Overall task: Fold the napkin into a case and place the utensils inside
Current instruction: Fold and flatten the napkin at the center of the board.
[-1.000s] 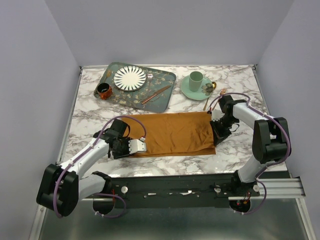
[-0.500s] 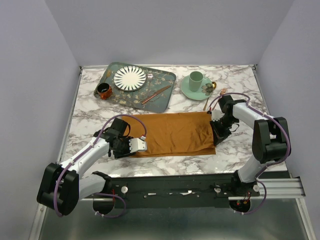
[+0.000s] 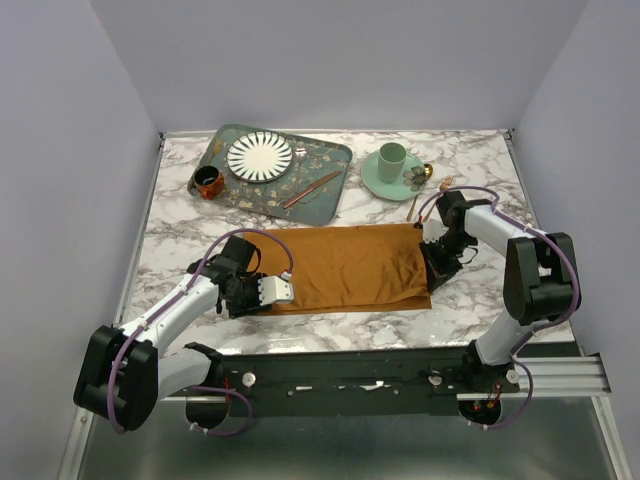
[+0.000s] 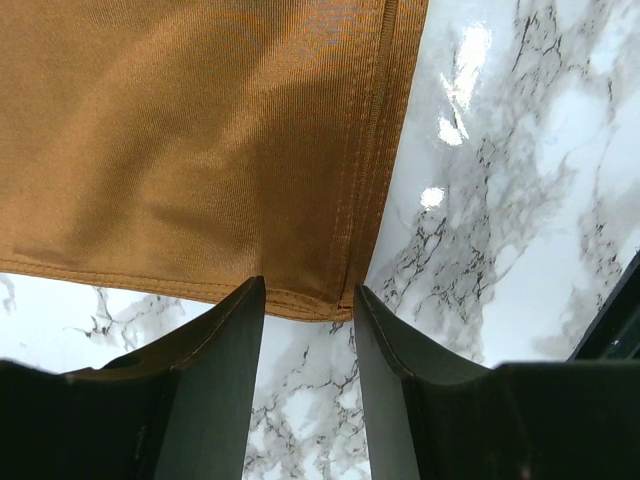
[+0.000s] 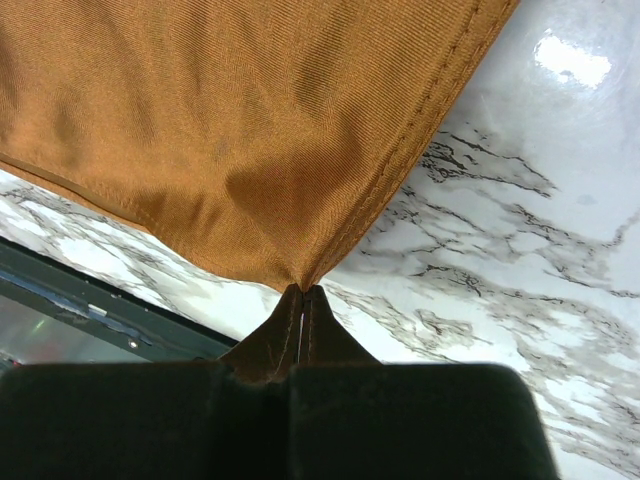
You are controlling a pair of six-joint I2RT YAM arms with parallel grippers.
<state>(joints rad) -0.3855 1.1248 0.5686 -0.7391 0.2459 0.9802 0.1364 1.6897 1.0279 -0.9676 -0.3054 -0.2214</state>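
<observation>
The napkin (image 3: 345,265) lies flat on the table (image 3: 180,225), a wide rectangle just on the near side of the tray (image 3: 335,165). Nearer still, the left claw (image 4: 308,290) stands released astride one napkin corner. The right claw (image 5: 302,290) is clenched on another corner.

Left jaws slightly wider around napkin (image 4: 200,130) corner

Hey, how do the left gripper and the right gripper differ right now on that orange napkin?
The left gripper's jaws stand apart; the right gripper's are pressed shut. The right gripper pinches a corner of the napkin, while the left gripper only straddles its corner without clamping it. Both sit at a corner of the napkin, at opposite ends.
</observation>
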